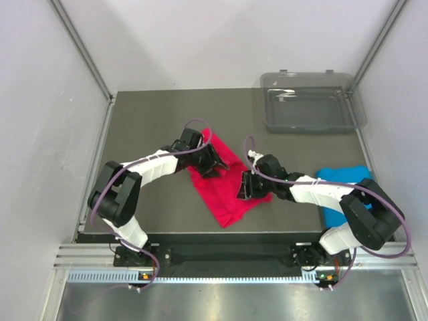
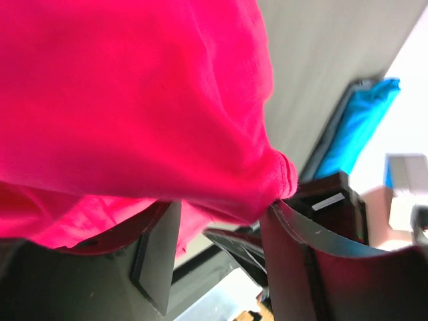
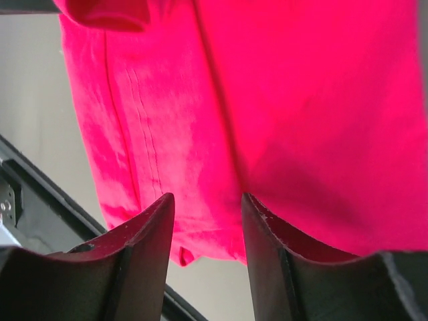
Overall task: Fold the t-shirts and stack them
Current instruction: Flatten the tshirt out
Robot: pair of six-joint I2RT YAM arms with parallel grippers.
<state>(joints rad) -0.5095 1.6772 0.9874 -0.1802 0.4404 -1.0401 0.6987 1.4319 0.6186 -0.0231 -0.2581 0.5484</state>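
Observation:
The crimson-pink t-shirt (image 1: 224,190) lies crumpled in the middle of the table. It fills the left wrist view (image 2: 134,100) and the right wrist view (image 3: 267,100). My left gripper (image 1: 212,162) is at the shirt's far side. Its jaws (image 2: 224,207) stand half open, with a fold of cloth lying across the fingertips (image 2: 164,234). My right gripper (image 1: 244,187) is at the shirt's right side, open (image 3: 206,198), with the cloth just beyond its tips. The sky-blue t-shirt (image 1: 344,177) lies at the right edge, partly hidden by the right arm. It also shows in the left wrist view (image 2: 358,127).
A clear grey plastic tray (image 1: 311,117) stands at the table's far right corner. White walls with metal frame posts close in the left, back and right. The table's front edge (image 1: 221,234) runs just below the pink shirt.

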